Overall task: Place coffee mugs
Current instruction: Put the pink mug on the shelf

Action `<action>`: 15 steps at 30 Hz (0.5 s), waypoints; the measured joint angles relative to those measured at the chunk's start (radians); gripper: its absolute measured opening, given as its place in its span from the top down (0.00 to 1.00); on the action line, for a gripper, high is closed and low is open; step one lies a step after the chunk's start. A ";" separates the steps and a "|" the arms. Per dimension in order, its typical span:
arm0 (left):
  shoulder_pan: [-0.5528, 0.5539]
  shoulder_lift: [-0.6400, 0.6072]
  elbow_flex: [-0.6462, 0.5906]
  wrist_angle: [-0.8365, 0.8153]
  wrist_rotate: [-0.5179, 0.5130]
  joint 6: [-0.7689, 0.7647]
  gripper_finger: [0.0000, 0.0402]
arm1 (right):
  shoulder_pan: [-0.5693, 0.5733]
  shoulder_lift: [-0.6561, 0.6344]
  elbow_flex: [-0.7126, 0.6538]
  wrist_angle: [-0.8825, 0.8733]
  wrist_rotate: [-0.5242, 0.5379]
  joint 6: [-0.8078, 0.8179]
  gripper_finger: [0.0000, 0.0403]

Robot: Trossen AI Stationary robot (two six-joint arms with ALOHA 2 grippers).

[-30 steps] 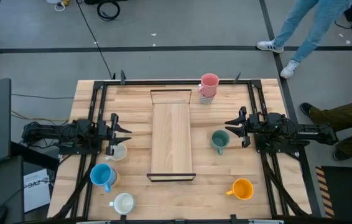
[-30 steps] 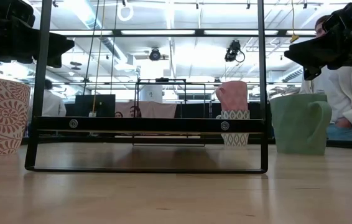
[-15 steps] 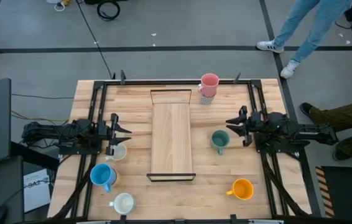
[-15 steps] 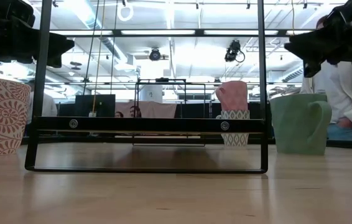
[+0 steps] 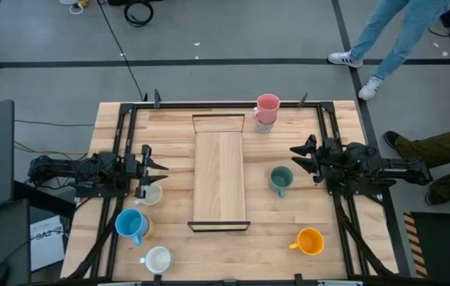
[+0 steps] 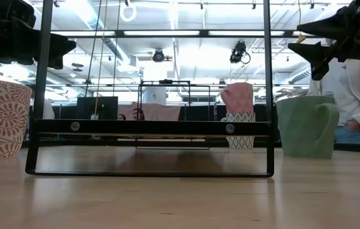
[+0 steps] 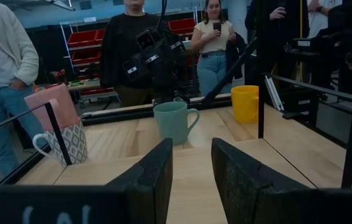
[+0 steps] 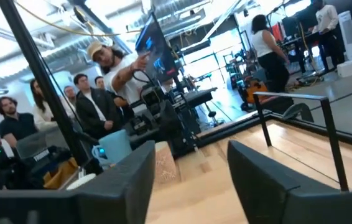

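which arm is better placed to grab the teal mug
Right. The right gripper hovers open just beside the teal mug; the left gripper waits across the wooden tray.

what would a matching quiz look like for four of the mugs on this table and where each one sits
Seen from above, match each mug to its place.

Mugs:
1. pink mug
2. teal green mug
3. blue mug
4. orange mug

Places:
a. near left part of the table, by a white mug
b. far edge, stacked on a patterned mug
c. near right corner area
d. just right of the wooden tray, by the right tool

Pairs: 1-b, 2-d, 3-a, 4-c
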 joint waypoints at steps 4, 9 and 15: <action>0.000 0.000 0.000 0.000 0.000 0.000 0.70 | 0.000 0.000 0.000 0.051 0.002 -0.009 0.39; 0.000 0.000 0.000 0.000 0.000 0.000 0.70 | 0.000 0.001 0.018 0.092 0.012 -0.055 0.36; 0.000 0.000 0.000 0.000 0.000 0.000 0.70 | 0.000 0.074 0.138 0.038 0.083 -0.141 0.36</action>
